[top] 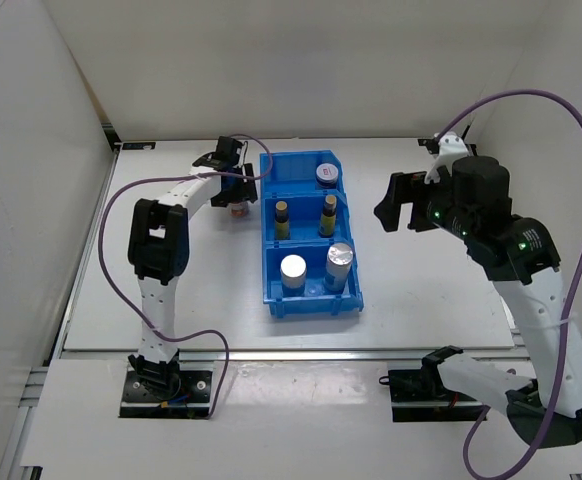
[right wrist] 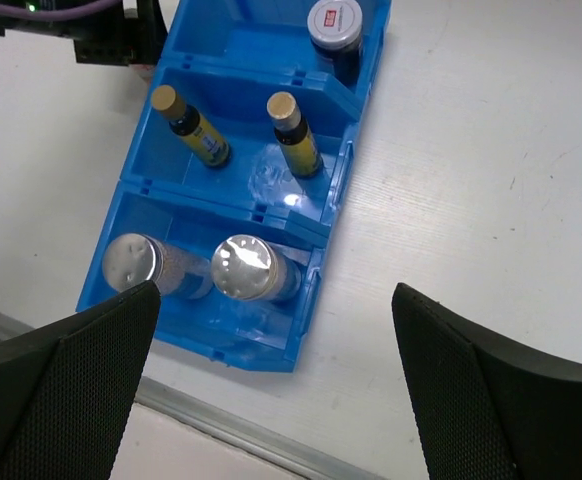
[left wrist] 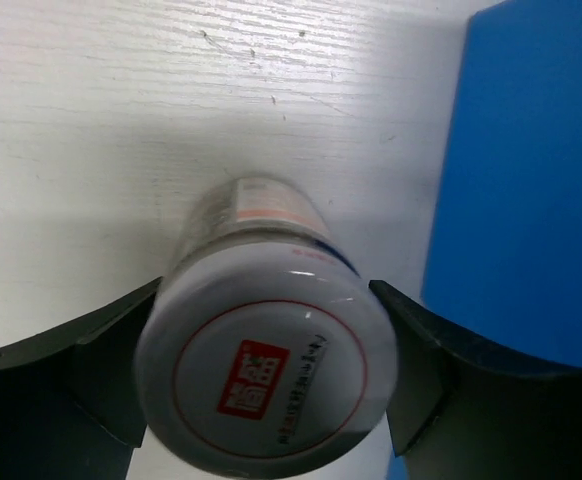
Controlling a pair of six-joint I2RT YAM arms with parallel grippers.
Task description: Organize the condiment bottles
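The left arm's matte black fingers (left wrist: 91, 380) are flanking a squat jar with a glossy grey, red-stamped lid (left wrist: 266, 370), which is standing on the scuffed white table (left wrist: 91, 100) just beside the blue plastic bin (left wrist: 521, 200). They are closing on it. The right arm's mesh-textured black fingers (right wrist: 61, 390) are hanging spread wide, empty. Plain white walls (top: 31, 150) are enclosing the table.

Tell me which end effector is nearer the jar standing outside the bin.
Left. The left end effector straddles the jar beside the bin; the right end effector hovers on the bin's far side.
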